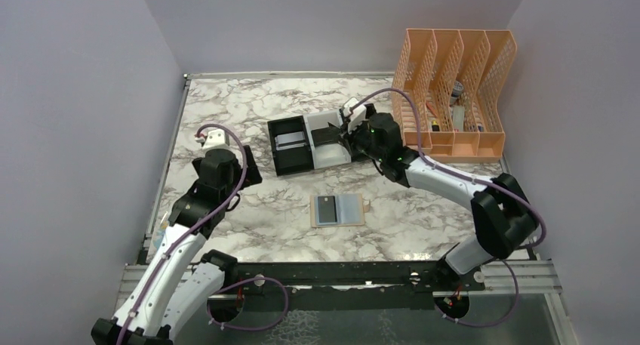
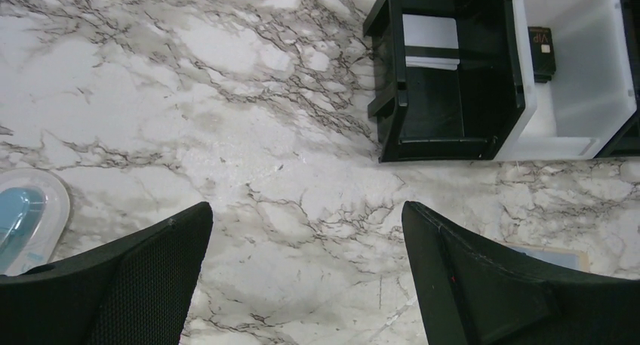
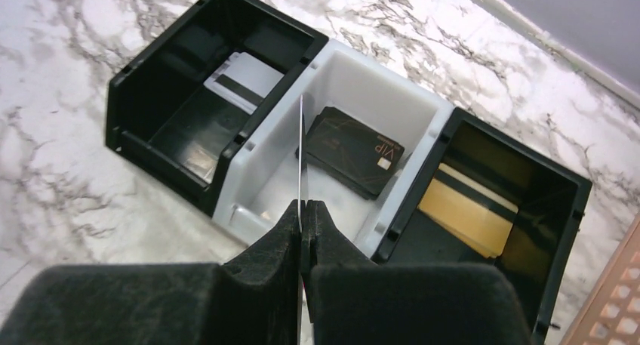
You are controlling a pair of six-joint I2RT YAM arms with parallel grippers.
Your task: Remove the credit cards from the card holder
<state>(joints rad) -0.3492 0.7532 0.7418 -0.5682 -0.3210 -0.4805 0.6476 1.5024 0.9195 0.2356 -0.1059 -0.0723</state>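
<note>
The tan card holder (image 1: 338, 210) lies open on the marble near the front, a dark card (image 1: 327, 209) in its left pocket. My right gripper (image 3: 306, 205) is shut on a thin credit card (image 3: 303, 156), seen edge-on, above the white bin (image 3: 362, 58). A dark card (image 3: 355, 149) lies in that bin. There is a silvery card (image 3: 245, 81) in the left black bin (image 3: 121, 111) and a gold card (image 3: 468, 213) in the right black bin (image 3: 573, 186). My left gripper (image 2: 306, 209) hangs open over bare marble, left of the bins, holding nothing.
A peach mesh file organizer (image 1: 456, 96) stands at the back right, close behind the right arm. A white and blue rounded object (image 2: 23, 217) lies at the table's left edge. Walls close in the table on the left, back and right.
</note>
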